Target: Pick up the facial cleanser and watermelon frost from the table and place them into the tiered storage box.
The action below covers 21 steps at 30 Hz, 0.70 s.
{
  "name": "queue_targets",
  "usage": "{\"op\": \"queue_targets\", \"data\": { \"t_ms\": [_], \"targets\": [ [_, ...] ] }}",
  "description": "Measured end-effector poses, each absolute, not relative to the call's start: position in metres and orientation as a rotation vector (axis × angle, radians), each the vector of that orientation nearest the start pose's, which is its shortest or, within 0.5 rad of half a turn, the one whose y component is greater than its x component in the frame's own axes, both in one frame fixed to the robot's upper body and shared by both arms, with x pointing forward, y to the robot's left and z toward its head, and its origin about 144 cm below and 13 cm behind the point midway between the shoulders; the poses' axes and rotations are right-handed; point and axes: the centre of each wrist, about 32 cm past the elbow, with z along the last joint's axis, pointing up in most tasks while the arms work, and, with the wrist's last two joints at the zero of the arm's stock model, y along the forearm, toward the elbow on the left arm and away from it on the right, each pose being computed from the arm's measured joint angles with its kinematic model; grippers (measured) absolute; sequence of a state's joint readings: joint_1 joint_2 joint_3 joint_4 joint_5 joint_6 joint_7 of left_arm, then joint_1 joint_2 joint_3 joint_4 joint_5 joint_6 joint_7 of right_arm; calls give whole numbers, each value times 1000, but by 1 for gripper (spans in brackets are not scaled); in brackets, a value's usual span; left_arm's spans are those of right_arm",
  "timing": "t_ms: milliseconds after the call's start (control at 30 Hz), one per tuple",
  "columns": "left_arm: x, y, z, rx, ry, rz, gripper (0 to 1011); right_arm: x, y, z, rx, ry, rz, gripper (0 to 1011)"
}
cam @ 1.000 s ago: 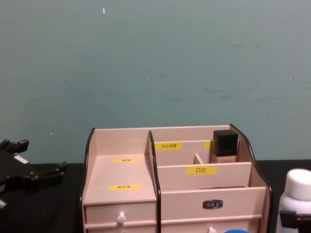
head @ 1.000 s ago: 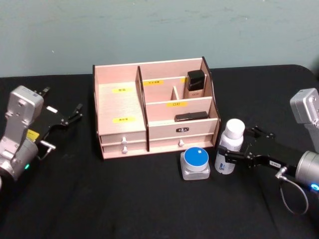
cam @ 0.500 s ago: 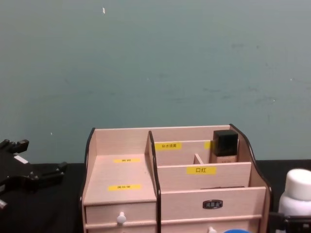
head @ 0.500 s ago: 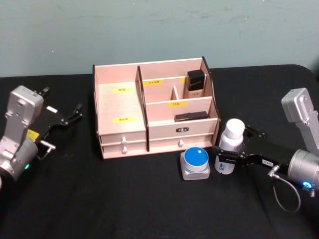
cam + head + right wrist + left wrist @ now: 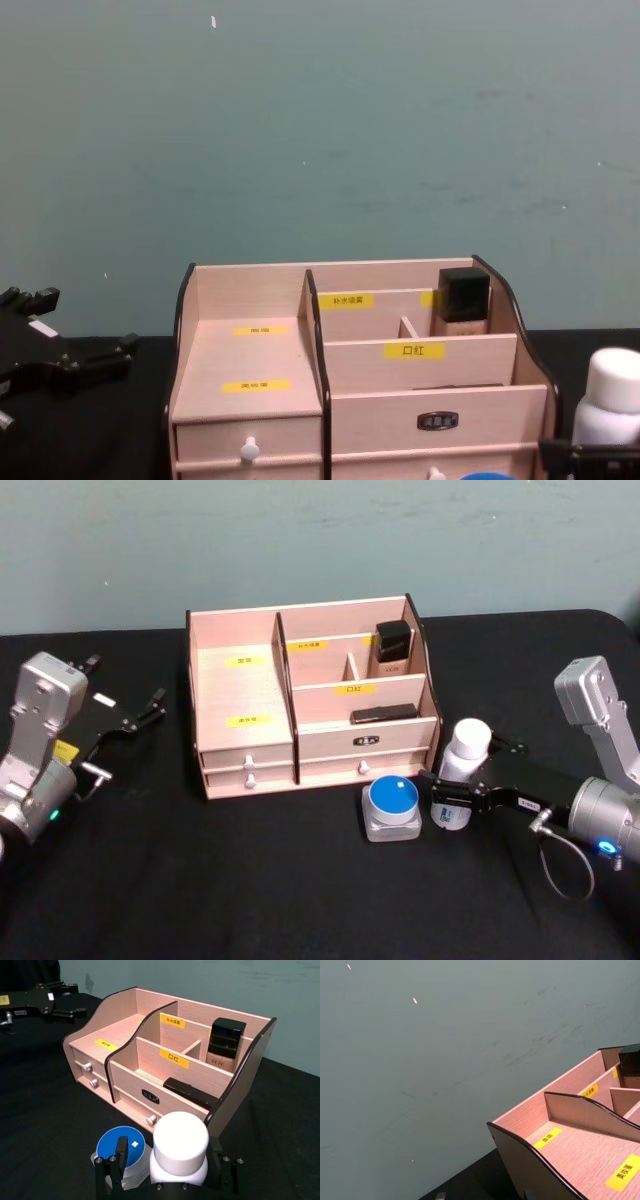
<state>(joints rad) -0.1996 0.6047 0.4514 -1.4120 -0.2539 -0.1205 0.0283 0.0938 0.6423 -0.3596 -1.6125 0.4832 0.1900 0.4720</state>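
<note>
A white bottle with a white cap [image 5: 468,738] stands upright on the black table, right of a square clear jar with a round blue lid [image 5: 392,800]. I cannot tell which is the facial cleanser and which the watermelon frost. My right gripper [image 5: 447,792] is open, one finger on each side of the bottle's lower body [image 5: 180,1137], its near finger [image 5: 120,1160] beside the blue-lidded jar [image 5: 122,1147]. The tiered storage box [image 5: 245,762] stands just behind both. My left gripper [image 5: 140,715] rests open at the far left.
The box [image 5: 150,1076] holds a black-capped beige bottle [image 5: 392,645] in its back right compartment and a flat black stick [image 5: 384,714] in the front one. Its left compartment [image 5: 580,1145] is bare. Open black tabletop lies in front.
My right arm has slid left, bringing its fingers farther along both sides of the white bottle. The bottle, the jar and the left arm have stayed put.
</note>
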Motion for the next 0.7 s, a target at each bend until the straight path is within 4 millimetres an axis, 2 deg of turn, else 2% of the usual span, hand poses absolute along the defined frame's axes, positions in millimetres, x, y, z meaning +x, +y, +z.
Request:
{"op": "queue_targets", "data": {
  "t_ms": [533,700],
  "targets": [
    [489,310,1140,304,-285,1248,1009,468,-305,1170,-307,115,-778,998],
    [489,310,1140,305,-285,1248,1010,468,-306,1170,-307,114,-779,881]
  ]
}}
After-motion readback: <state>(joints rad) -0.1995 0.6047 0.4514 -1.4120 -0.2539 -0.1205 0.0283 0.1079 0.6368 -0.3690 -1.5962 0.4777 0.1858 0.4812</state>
